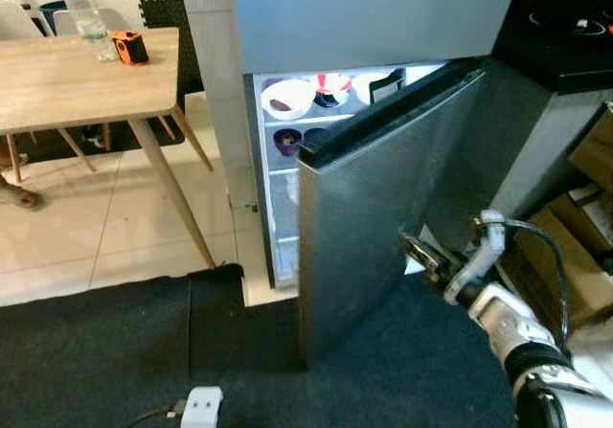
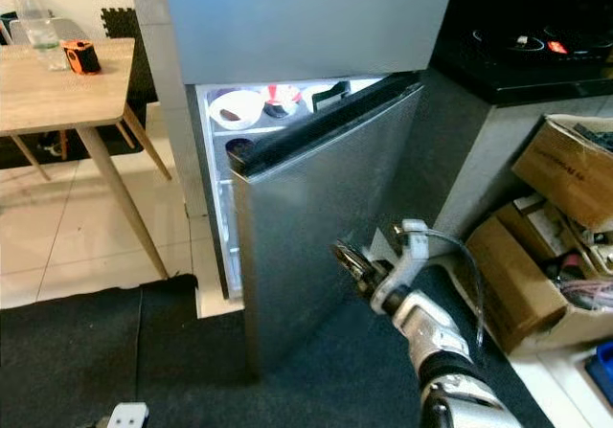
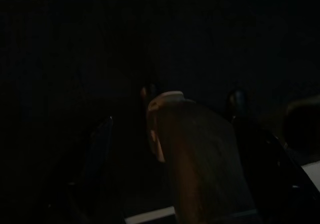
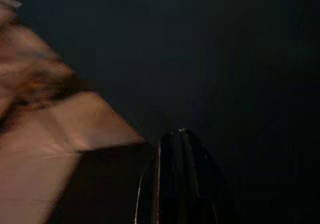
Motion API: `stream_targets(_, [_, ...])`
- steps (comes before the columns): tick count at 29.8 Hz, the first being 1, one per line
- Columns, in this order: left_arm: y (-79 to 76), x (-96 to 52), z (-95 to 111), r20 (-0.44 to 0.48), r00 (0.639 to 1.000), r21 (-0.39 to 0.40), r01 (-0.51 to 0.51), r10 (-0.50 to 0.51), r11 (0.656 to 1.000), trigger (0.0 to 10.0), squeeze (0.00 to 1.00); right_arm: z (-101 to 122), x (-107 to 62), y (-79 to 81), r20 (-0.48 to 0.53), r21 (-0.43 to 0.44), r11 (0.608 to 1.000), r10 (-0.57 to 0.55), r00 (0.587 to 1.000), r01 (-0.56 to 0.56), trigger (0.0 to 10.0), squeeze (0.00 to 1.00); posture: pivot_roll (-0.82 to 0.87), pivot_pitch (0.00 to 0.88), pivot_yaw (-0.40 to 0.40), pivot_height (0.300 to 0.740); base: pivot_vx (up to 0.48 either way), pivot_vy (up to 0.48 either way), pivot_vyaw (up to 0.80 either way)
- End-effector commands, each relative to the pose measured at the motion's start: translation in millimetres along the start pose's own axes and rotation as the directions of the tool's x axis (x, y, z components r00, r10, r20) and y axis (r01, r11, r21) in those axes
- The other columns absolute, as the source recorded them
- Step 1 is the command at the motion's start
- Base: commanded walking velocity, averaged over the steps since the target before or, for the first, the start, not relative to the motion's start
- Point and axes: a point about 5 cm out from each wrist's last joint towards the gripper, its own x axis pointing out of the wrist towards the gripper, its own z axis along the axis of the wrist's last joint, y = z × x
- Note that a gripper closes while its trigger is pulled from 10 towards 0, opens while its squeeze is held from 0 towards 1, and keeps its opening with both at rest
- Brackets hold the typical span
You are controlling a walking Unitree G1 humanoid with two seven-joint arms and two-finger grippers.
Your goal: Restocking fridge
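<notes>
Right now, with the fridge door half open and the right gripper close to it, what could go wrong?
The right gripper sits against the outer face of the fridge door; a push there would likely swing it shut. The opening is narrow, so reaching the bowls on the lit shelves could knock them. The cardboard boxes crowd the right arm's side.

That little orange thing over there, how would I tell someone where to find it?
Look at the wooden table left of the fridge. Near its far corner, beside a clear plastic bottle, sits the orange-and-black gadget, the one brightly coloured item on the tabletop.
</notes>
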Motion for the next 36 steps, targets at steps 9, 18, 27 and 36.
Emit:
stream_targets(9, [1.3,-0.7,-2.5,-0.019,1.000,0.018,0.000,0.001,1.000,10.0,0.00,-80.4,-81.5,-49.4,-0.263,-0.037,0.856,-0.506,0.821,0.516,10.0,0.00,-0.06,0.000,-0.027,0.740,0.000,0.000,0.00])
stream_targets(18, [-0.3,-0.1,-2.3,-0.021,1.000,0.023,0.002,-0.002,1.000,10.0,0.00,-123.9,-127.6,-54.1,-0.406,-0.102,0.762,-0.619,0.672,0.640,10.0,0.00,-0.07,0.002,-0.023,0.740,0.000,0.000,0.00])
stream_targets(27, [-1.3,0.3,-2.0,-0.022,1.000,0.025,0.005,-0.004,1.000,10.0,0.00,-148.9,-143.7,-46.1,-0.477,-0.093,0.726,-0.633,0.610,0.681,10.0,0.00,-0.06,0.003,-0.023,0.740,0.000,0.000,0.00])
stream_targets(36, [-1.4,0.5,-1.2,-0.020,1.000,0.025,0.004,-0.003,1.000,10.0,0.00,-146.4,-142.4,-46.7,-0.470,-0.085,0.740,-0.621,0.628,0.668,10.0,0.00,-0.07,0.004,-0.021,0.740,0.000,0.000,0.39])
